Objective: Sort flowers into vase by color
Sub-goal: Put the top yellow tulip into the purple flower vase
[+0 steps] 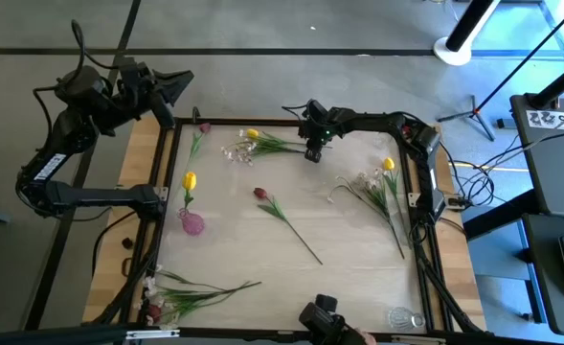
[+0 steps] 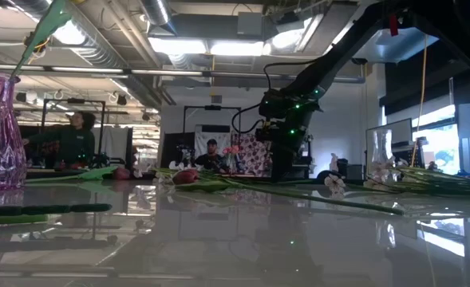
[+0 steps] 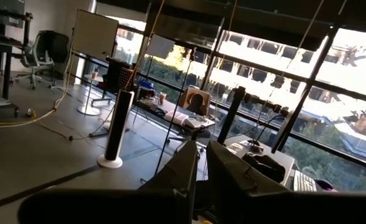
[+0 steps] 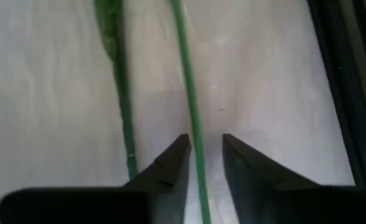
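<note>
My right gripper [image 1: 312, 153] is low over the table's far middle and open. In the right wrist view its fingertips [image 4: 200, 155] stand on either side of a thin green stem [image 4: 189, 81] lying on the table, apart from it. This stem belongs to the yellow tulip [image 1: 252, 134], which lies beside a white-pink spray [image 1: 236, 151]. A pink vase [image 1: 192, 222] near the left edge holds one yellow tulip [image 1: 190, 180] upright. A dark red tulip [image 1: 259, 193] lies mid-table. My left gripper [image 1: 181, 81] waits shut, beyond the table's far left corner.
More flowers lie near the right edge [image 1: 377, 187] and at the near left corner [image 1: 195, 292]. A small red tulip [image 1: 204, 126] lies at the far left. A clear vase [image 1: 403, 316] stands at the near right corner. A dark frame [image 1: 420, 240] borders the table. People show in the room behind [image 2: 75, 135].
</note>
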Motion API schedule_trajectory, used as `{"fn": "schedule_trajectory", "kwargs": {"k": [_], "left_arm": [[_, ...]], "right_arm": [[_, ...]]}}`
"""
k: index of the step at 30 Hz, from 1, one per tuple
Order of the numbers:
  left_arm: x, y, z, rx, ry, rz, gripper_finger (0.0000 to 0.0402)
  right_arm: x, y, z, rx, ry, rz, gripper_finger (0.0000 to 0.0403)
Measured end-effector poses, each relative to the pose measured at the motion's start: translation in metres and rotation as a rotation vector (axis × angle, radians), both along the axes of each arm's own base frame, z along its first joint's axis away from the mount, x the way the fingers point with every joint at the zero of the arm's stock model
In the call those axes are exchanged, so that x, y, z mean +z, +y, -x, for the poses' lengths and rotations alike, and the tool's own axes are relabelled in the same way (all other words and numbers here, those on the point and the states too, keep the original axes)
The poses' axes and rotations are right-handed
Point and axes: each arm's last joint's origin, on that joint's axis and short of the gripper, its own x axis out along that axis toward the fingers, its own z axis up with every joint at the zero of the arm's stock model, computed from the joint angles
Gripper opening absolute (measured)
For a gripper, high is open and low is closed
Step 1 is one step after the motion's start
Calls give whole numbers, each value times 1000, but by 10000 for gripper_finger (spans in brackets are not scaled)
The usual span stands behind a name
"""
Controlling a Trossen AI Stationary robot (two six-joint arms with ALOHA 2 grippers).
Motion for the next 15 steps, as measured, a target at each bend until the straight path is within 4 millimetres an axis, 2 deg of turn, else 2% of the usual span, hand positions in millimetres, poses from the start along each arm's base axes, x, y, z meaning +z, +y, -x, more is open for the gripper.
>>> {"fn": "schedule_trajectory", "kwargs": {"k": [5,9,12,15], "left_arm": [[2,-4,7,2,-8,-18,34],[2,-8,14,-5,-9,-29,34],[1,-12,21,-5,0,-28,34],[3,-18,30,-2,-2,-58,34]], "right_arm": [[-2,2,3,12,32,-17,10],[2,10,0,-39,60,-39,20],[16,19,-5,-108,76,-71,10],[53,23,-20,-117,-22,-37,7]]}}
